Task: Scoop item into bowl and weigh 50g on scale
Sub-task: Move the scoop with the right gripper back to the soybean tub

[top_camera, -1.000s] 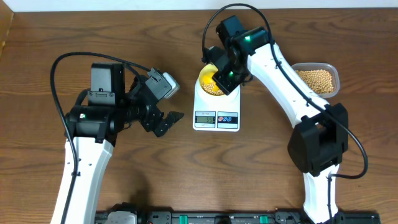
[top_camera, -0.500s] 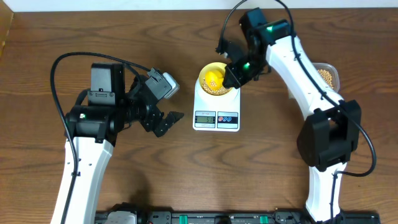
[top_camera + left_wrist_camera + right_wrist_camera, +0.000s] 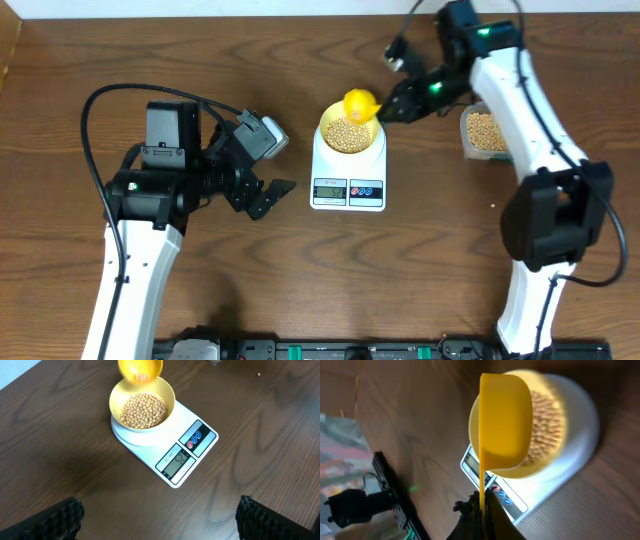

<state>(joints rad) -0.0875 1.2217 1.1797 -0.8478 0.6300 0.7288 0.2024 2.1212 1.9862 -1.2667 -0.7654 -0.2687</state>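
Note:
A pale-yellow bowl [image 3: 324, 131] holding tan beans [image 3: 349, 135] stands on the white scale [image 3: 348, 172]. My right gripper [image 3: 393, 109] is shut on the handle of a bright yellow scoop [image 3: 360, 103], which hangs over the bowl's far right rim. In the right wrist view the scoop [image 3: 505, 425] is turned on its side in front of the bowl [image 3: 520, 471], its thin handle pinched in the right gripper [image 3: 484, 510]. My left gripper [image 3: 268, 195] waits open left of the scale. The left wrist view shows bowl [image 3: 116, 397], beans [image 3: 145, 410], scale [image 3: 200, 455] and the open left gripper [image 3: 160, 525].
A clear plastic tub [image 3: 485, 132] with more beans sits right of the scale, partly under my right arm. One loose bean [image 3: 258, 374] lies on the wood right of the scale. The table's near edge carries a black rail [image 3: 330, 350].
My right arm has swung right and back, carrying the scoop from over the bowl's middle to its far right rim and covering the tub's right part. The left arm has stayed still.

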